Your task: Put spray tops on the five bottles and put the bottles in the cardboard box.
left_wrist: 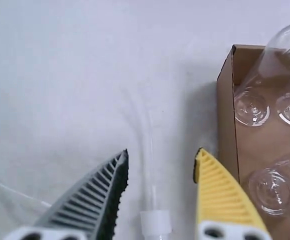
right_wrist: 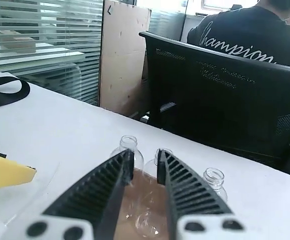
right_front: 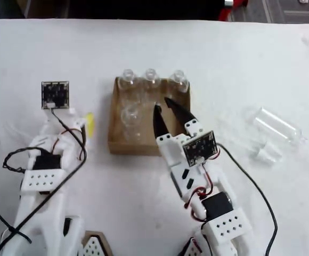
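Currently the cardboard box point(right_front: 117, 146) sits mid-table with 4 clear bottles point(right_front: 151, 78) standing upright inside it, necks open: 3 in a row along the far wall and 1 alone nearer the middle. The right gripper point(right_wrist: 145, 152) hangs over the box, above the bare floor beside that lone bottle. Its dark fingers are parted only by a narrow gap and have hold of nothing. The left gripper point(left_wrist: 162, 151) is low over the white table point(right_front: 240, 64), just beside the box's outer wall. Its grey and yellow fingers are spread wide. Between them a clear spray top point(left_wrist: 155, 222) lies flat on the table, its thin tube running out past the fingertips, and neither finger touches it. The 5th bottle point(right_front: 276, 127) lies on its side on the table, well apart from the box on the right arm's side. A small clear piece point(right_front: 267, 154) rests just beside it; I cannot tell what that is.
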